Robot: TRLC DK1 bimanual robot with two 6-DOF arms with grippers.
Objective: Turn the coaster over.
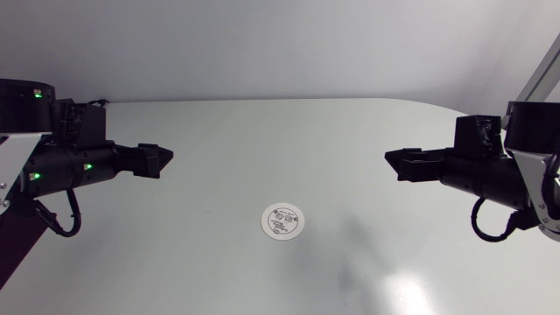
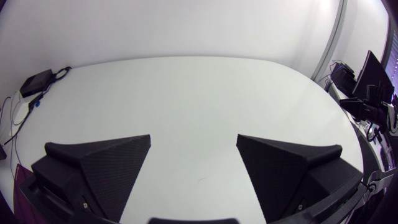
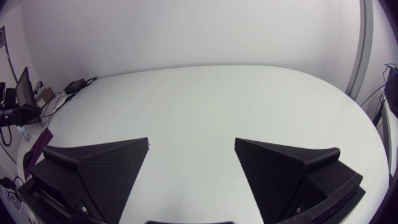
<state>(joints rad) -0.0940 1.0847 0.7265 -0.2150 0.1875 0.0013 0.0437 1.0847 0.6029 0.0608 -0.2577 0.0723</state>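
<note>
Arms in motion. The coaster [image 1: 284, 220] lies flat, printed face up, roughly midway between the left gripper [image 1: 160, 159] and right gripper [image 1: 395, 163] and well apart from both. Each gripper is released and empty, and already moving.

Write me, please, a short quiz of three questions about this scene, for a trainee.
1. True or false: the coaster lies flat on the table, touched by neither the left gripper nor the right gripper.
2. Choose one. The left gripper is: A) open, with nothing between its fingers; B) shut on the coaster; C) shut and empty.
3. Fill in the missing word: the coaster shows only in the ____ view.
Key: 1 true; 2 A; 3 head.
</note>
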